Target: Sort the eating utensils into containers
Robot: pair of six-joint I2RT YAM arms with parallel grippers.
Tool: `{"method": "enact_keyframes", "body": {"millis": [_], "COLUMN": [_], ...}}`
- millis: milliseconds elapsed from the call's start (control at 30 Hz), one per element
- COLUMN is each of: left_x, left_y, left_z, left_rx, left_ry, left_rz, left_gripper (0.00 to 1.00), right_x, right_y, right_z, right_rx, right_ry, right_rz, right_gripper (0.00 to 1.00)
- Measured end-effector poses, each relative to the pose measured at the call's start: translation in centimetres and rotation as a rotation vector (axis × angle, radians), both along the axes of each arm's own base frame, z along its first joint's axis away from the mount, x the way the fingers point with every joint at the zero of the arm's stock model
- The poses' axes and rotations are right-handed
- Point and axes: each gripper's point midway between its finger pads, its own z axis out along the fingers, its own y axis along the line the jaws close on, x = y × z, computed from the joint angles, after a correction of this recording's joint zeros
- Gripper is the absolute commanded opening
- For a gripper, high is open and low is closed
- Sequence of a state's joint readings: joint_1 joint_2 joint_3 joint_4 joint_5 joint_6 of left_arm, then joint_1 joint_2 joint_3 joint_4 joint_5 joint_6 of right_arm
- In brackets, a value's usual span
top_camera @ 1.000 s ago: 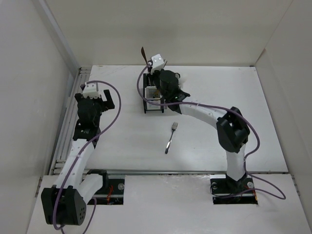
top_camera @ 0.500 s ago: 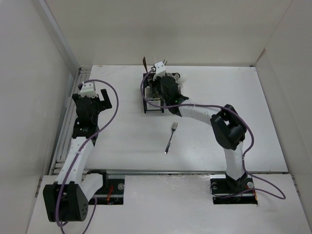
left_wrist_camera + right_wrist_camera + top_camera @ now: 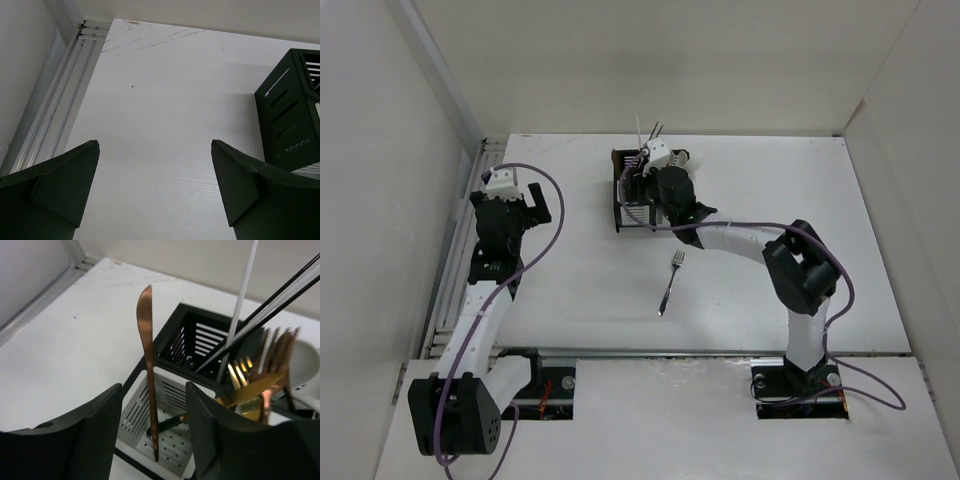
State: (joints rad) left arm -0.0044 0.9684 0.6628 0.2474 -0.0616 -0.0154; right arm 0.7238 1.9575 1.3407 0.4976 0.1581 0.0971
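Right gripper jaws apart, neither finger touching the copper knife standing tip-up in the white caddy; best to lift straight up, clear of knife and chopsticks, before fetching the fork mid-table; left gripper wide, empty.

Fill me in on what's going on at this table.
The right gripper hangs open over the joined caddies at the far side of the table. A copper utensil stands upright in the white compartment between its fingers, ungripped. Gold forks and chopsticks stand in neighbouring compartments. One loose fork lies on the table, not yet sorted. The left gripper hovers open, holding nothing.
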Motion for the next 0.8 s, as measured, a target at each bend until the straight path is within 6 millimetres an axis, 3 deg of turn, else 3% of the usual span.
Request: {"method": "enact_keyframes", "body": {"millis": [100, 200, 300, 400, 500, 700, 800], "left_x": [0.0, -0.1, -0.4, -0.7, -0.9, -1.3, -1.4], "left_y": [-0.3, -0.5, -0.7, -1.0, -1.2, -1.9, -2.4], "left_z": [0.1, 0.4, 1.1, 1.9, 2.6, 2.3, 1.7], "left_rx": [-0.004, -0.007, -0.007, -0.007, -0.012, -0.029, -0.036], "left_ry": [-0.005, -0.013, -0.033, -0.058, -0.078, -0.082, -0.069], "left_rz": [-0.017, -0.030, -0.038, -0.046, -0.053, -0.076, -0.097], "left_gripper": [0.93, 0.93, 0.93, 0.93, 0.93, 0.93, 0.93], "right_x": [-0.9, -2.1, -3.8, -5.8, -8.7, -17.0, -20.1], "right_y": [-0.8, -1.7, -2.6, -3.0, -4.4, -9.9, -11.9], "right_z": [3.0, 6.8, 9.2, 9.1, 5.0, -9.4, -13.4], "right_rx": [0.034, 0.064, 0.035, -0.024, -0.129, -0.444, -0.534], "right_ry": [-0.035, -0.072, -0.046, 0.063, 0.241, 0.652, 0.788], "right_rz": [-0.005, -0.013, -0.036, -0.066, -0.098, -0.152, -0.171], "right_gripper": [0.72, 0.74, 0.79, 0.84, 0.86, 0.89, 0.89]}}
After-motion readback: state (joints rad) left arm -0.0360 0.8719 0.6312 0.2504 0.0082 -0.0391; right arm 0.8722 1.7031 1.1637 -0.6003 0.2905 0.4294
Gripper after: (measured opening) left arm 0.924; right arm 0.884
